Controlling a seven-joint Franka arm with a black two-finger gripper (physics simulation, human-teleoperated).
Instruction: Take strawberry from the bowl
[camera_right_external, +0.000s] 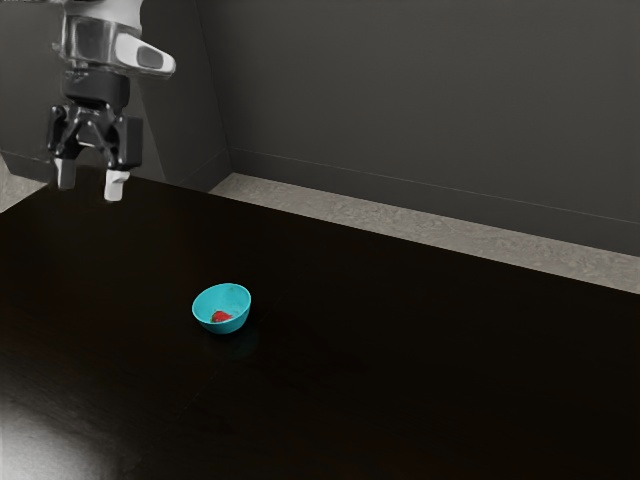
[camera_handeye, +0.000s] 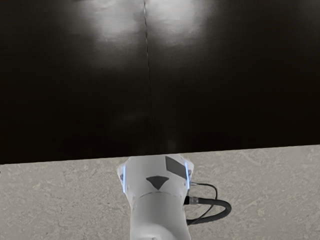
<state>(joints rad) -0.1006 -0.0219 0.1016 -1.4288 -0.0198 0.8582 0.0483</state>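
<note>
High at the exterior view's upper left hangs my gripper (camera_right_external: 90, 183), its two pale fingertips apart with nothing between them, so it is open. Lower down and toward the exterior view's right, a turquoise bowl (camera_right_external: 238, 318) stands on the dark table. A small red strawberry (camera_right_external: 222, 316) lies inside the bowl, near its bottom; part of it is hidden by the bowl's near wall. The gripper is well above and apart from both.
The dark glossy table (camera_right_external: 420, 350) extends across the exterior view, with a grey wall behind it. In the wrist view, the robot's white base (camera_handeye: 159, 200) and a black cable (camera_handeye: 222, 215) are beside the table edge, over speckled floor.
</note>
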